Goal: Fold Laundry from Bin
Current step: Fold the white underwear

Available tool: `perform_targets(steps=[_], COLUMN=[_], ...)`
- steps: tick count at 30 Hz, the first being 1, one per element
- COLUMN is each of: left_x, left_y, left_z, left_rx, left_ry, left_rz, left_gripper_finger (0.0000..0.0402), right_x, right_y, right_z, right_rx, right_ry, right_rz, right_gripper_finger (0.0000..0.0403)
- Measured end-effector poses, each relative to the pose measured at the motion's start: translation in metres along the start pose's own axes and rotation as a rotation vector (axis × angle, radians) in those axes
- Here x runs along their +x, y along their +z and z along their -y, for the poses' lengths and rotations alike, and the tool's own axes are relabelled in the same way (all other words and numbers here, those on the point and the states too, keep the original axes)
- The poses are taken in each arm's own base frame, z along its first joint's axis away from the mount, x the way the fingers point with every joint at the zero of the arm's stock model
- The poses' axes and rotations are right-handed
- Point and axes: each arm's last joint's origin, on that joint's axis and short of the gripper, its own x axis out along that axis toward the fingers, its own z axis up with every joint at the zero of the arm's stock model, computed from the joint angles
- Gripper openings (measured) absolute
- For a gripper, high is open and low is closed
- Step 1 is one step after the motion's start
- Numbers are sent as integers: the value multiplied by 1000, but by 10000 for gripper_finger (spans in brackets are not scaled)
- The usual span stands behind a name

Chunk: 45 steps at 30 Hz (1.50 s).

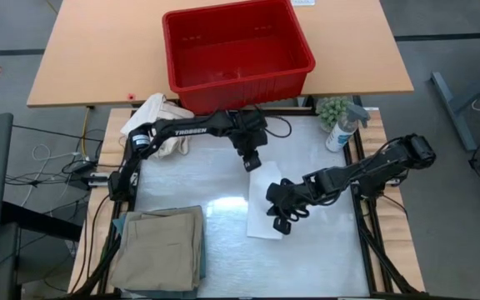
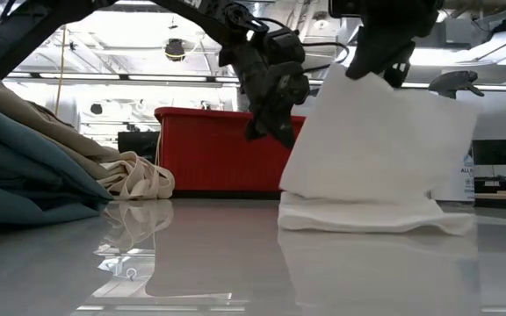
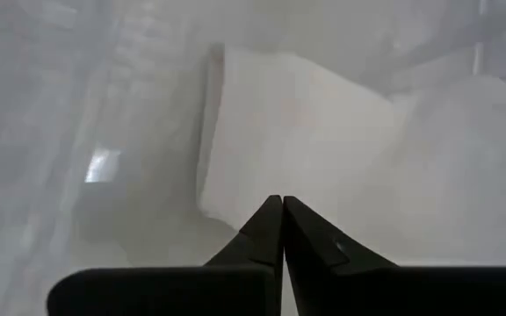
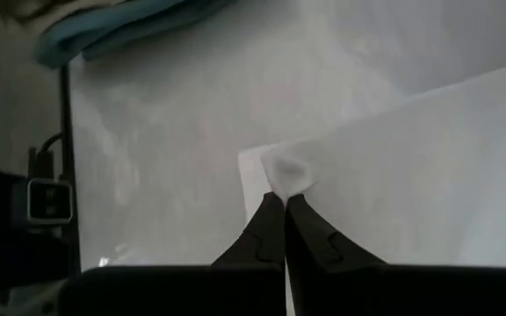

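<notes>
Judging the largest risk first, the small white cloth (image 1: 262, 200), lying on the white tabletop (image 1: 223, 258) between the 2 arms with 1 edge raised, could be dragged askew or dropped mid-fold, because it is carried by a thin pinch at a single corner. That pinch is held by the right gripper (image 4: 284, 200), whose fingers are clenched on a tuft of the cloth; a slip there would let the lifted panel collapse unevenly. The left gripper (image 3: 282, 204) hovers over the cloth's far end with its fingers pressed together, and nothing can be seen between them, so that end may be left unsupported. The red bin (image 1: 238, 48) stands on the wooden table beyond, and no laundry can be made out in it. The folded khaki trousers (image 1: 161, 248) rest at the near left corner. Only the low view shows the cloth standing upright above its lower layer; only the high view shows the bin's inside; both the low and right wrist views show the pinched corner.
</notes>
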Motion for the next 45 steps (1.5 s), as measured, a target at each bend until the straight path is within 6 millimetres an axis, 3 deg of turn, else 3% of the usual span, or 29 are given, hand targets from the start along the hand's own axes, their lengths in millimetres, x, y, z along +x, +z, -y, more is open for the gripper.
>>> perform_targets(steps=[11,20,25,32,34,39,45], left_x=[5,6,6,6,6,3,-22], left_y=[-1,0,0,0,-1,-6,-9], left_z=[14,17,17,16,16,21,48], left_rx=[31,38,45,41,12,-142,-152], left_ry=[-9,-15,-14,10,5,-106,-154], left_rz=[-9,3,4,4,-6,-68,-68], left_gripper_finger=[0,0,0,0,0,0,0], right_x=[0,0,0,0,0,0,10], right_y=[3,5,5,6,6,-4,-15], right_z=[3,0,0,1,6,32,50], right_rx=[-66,-167,-171,-166,-107,228,418], right_ry=[25,76,87,83,51,-205,-307], right_rz=[-8,5,0,-3,-16,-85,-55], right_gripper_finger=[23,72,117,214,234,244,244])
